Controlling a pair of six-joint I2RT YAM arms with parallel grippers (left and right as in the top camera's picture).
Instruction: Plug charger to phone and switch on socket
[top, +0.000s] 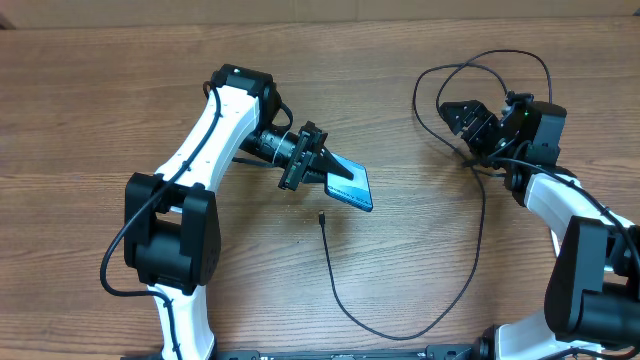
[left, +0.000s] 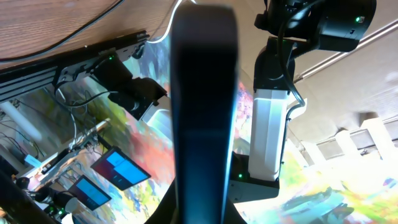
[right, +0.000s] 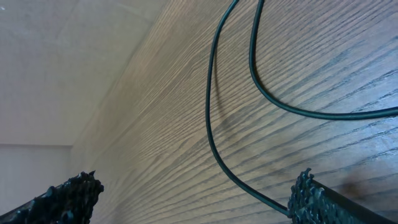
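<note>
done: phone (top: 352, 184) clenched in left gripper (top: 322, 165), tilted, mid-table | right gripper (top: 452, 114) spread wide, empty, far right | pending: charger (top: 479, 250) tip loose near phone, unplugged; socket out of view

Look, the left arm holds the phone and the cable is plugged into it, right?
Not plugged. The left gripper does hold the phone, but the overhead view shows the charger's connector tip lying on the table, apart from the phone.
</note>
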